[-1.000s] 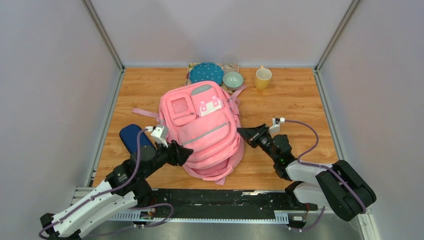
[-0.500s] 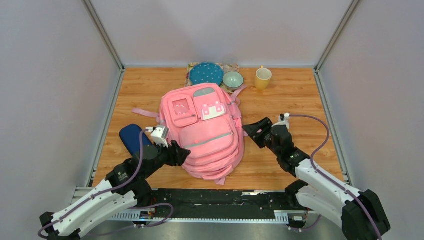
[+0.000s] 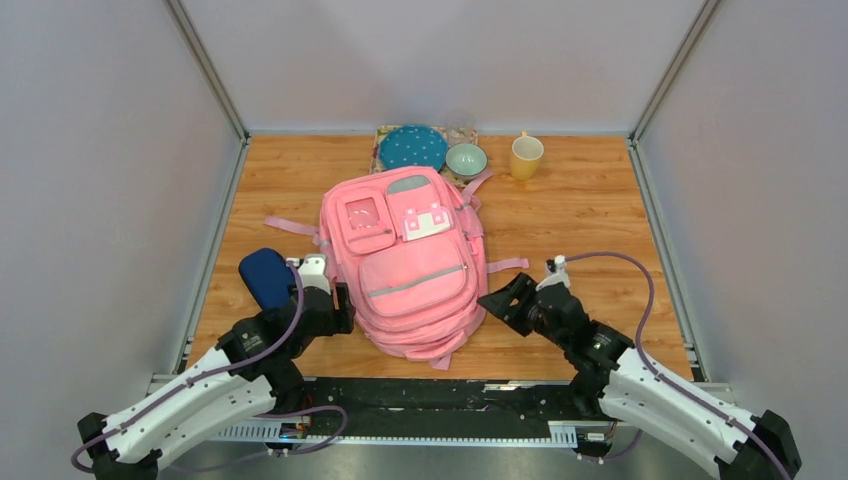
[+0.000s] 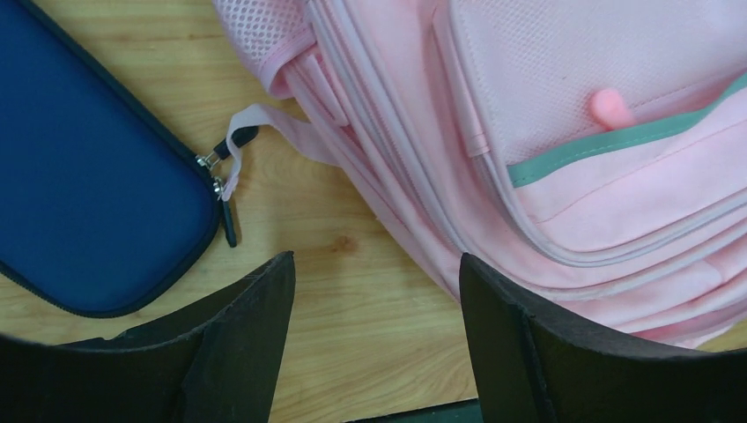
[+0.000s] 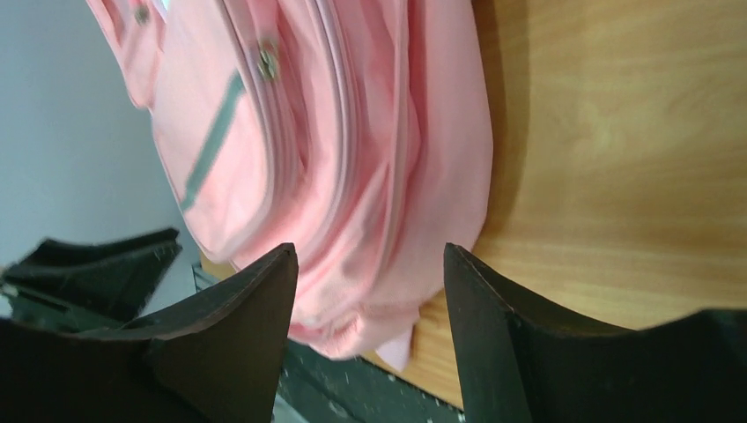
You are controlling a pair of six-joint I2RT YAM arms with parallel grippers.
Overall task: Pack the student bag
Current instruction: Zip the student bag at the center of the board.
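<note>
The pink student bag (image 3: 405,265) lies flat on the wooden table, front pockets up, its top toward the back. My left gripper (image 3: 340,305) is open just off the bag's lower left side. In the left wrist view this gripper (image 4: 376,260) has only bare wood between its fingers, with the bag (image 4: 617,203) to their right. My right gripper (image 3: 497,297) is open beside the bag's lower right corner. The right wrist view shows that gripper (image 5: 370,248) holding nothing, the bag (image 5: 352,159) just beyond its tips.
A navy-blue zip pouch (image 3: 265,275) lies left of the bag, by the left arm, and also shows in the left wrist view (image 4: 88,194). At the back stand a teal plate (image 3: 413,146), a green bowl (image 3: 466,159) and a yellow mug (image 3: 525,156). The black rail (image 3: 430,395) runs along the near edge.
The right gripper has opened and drawn back toward the near edge, away from the bag's right side. The left gripper has pulled back off the bag's left edge. The bag has settled flatter.
</note>
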